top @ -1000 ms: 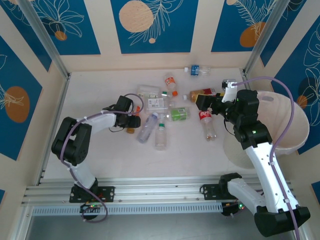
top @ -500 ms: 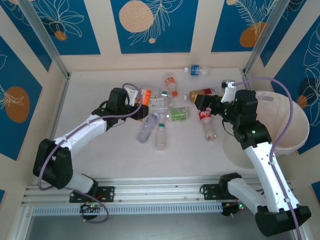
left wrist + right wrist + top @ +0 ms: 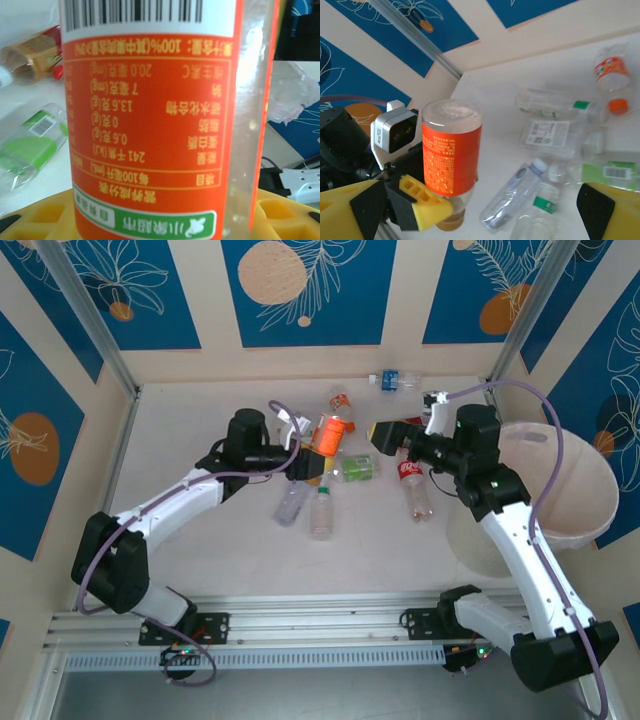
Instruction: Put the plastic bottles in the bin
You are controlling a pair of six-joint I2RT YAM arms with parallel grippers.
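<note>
Left gripper (image 3: 320, 455): clamped on the orange-labelled bottle (image 3: 332, 430); its yellow pads (image 3: 40, 220) press the bottle's sides near one end.
Held bottle: roughly upright in the right wrist view, above the middle of the table (image 3: 200, 560), well apart from the bin (image 3: 585, 455).
Right gripper (image 3: 392, 438): jaws spread wide with nothing between them, pointing at the held bottle from the right, near it but not touching.
Nearby bottles: a green-labelled bottle (image 3: 357, 468) lies just below the held one; a red-labelled bottle (image 3: 412, 478) lies under the right gripper.
Other bottles: two clear bottles (image 3: 322, 512) lie side by side nearer the arm bases; a blue-labelled bottle (image 3: 395, 380) lies by the far wall.
Bin: at the table's right edge, beside the right arm, whose forearm crosses its near rim.
</note>
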